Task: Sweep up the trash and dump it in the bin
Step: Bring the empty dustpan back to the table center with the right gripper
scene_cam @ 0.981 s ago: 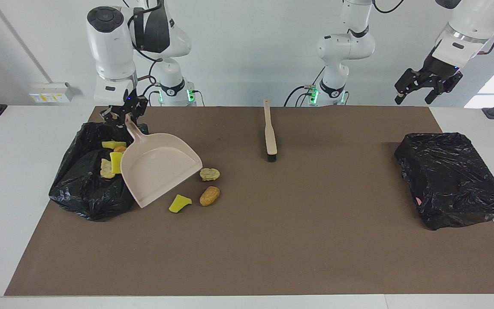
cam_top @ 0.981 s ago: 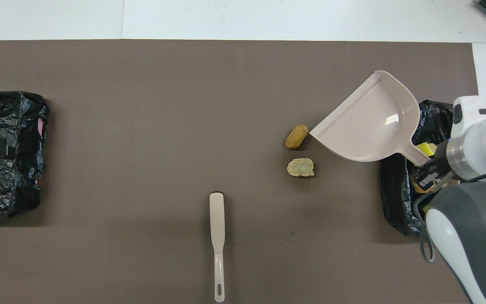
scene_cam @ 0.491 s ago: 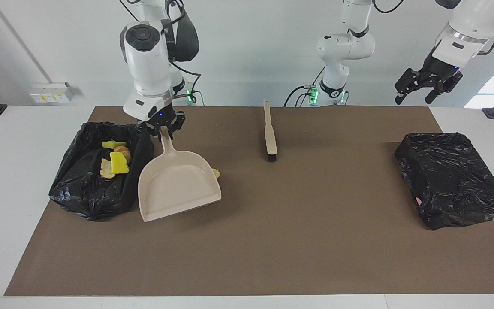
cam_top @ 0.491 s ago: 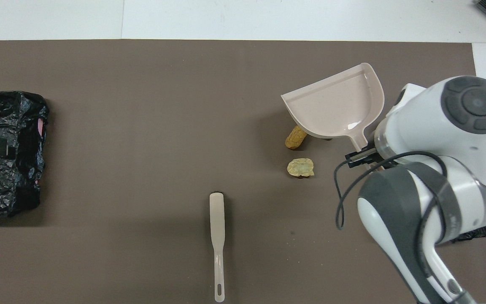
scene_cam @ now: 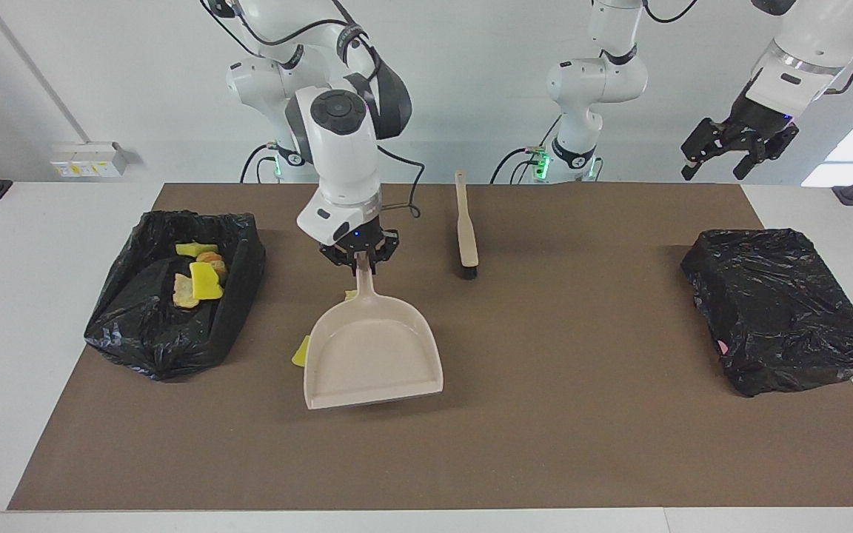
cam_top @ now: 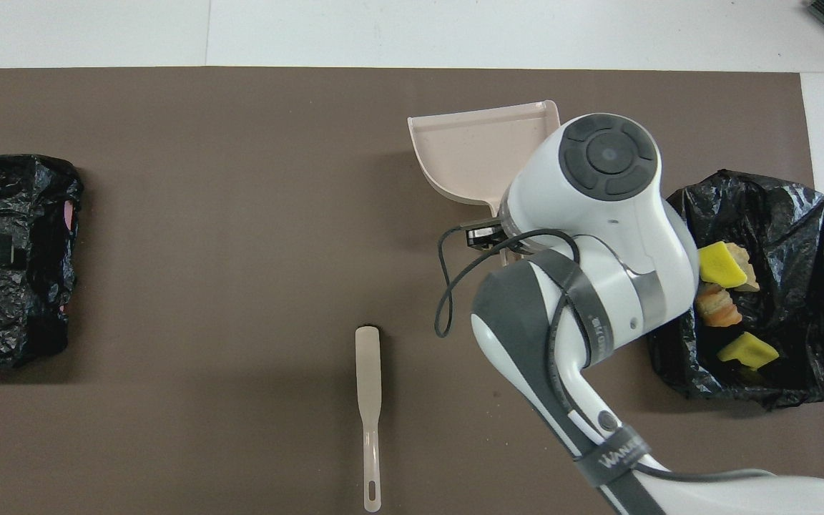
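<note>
right gripper [scene_cam: 360,258] clamped on the handle of the beige plastic dustpan [scene_cam: 375,358], pan raised over the brown mat [scene_cam: 545,414] on the worktop, mouth pointing away from the robots. 4 scraps of trash [scene_cam: 198,277] sit in the open black bag-lined bin [scene_cam: 167,333] at the right arm's end; 1 yellow sponge scrap [scene_cam: 300,351] peeks out beside the dustpan. beige flat-handled brush [scene_cam: 465,233] lies nearer the robots. left gripper [scene_cam: 727,157] waits, wide open and empty, above a closed black bag bundle [scene_cam: 782,307].

From my console: a white table [scene_cam: 41,296] covered by a brown mat [scene_cam: 545,444]. On the mat lie a brush [scene_cam: 465,233], a black-lined bin [scene_cam: 167,326] holding scraps, a second black bag [scene_cam: 782,311], and a yellow scrap [scene_cam: 299,352].
</note>
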You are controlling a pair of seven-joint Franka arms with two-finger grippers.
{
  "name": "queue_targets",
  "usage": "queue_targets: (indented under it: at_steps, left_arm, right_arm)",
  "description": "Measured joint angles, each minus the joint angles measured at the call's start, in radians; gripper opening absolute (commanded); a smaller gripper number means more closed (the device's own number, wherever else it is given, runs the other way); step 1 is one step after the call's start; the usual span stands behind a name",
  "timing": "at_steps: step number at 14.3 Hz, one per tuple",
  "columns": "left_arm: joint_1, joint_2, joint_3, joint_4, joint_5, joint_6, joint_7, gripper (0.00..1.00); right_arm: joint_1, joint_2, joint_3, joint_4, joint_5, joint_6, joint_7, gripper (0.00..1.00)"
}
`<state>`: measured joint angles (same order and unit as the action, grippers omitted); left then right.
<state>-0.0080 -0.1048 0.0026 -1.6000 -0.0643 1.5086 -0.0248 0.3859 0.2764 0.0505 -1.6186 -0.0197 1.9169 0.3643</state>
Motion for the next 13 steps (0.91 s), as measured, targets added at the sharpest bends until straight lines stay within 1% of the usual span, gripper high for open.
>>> queue_targets:
  at_steps: [3,7,12,13]
  left_arm:
    - [0.0,0.0,0.0,0.0,0.0,0.0,0.0,1.0]
    - [0.0,0.0,0.0,0.0,0.0,0.0,0.0,1.0]
    - [0.0,0.0,0.0,0.0,0.0,0.0,0.0,1.0]
    - [0.0,0.0,0.0,0.0,0.0,0.0,0.0,1.0]
  right_arm:
    - [0.06,0.103,0.0,0.081,0.001,0.066,0.105,0.0]
    - [0.146,0.22,0.0,0.121,0.001,0.185,0.239,0.0]
    - [0.209,0.324,-0.001,0.18,0.001,0.241,0.298,0.0]
    - [0.217,0.338,-0.001,0.187,0.001,0.253,0.303,0.49]
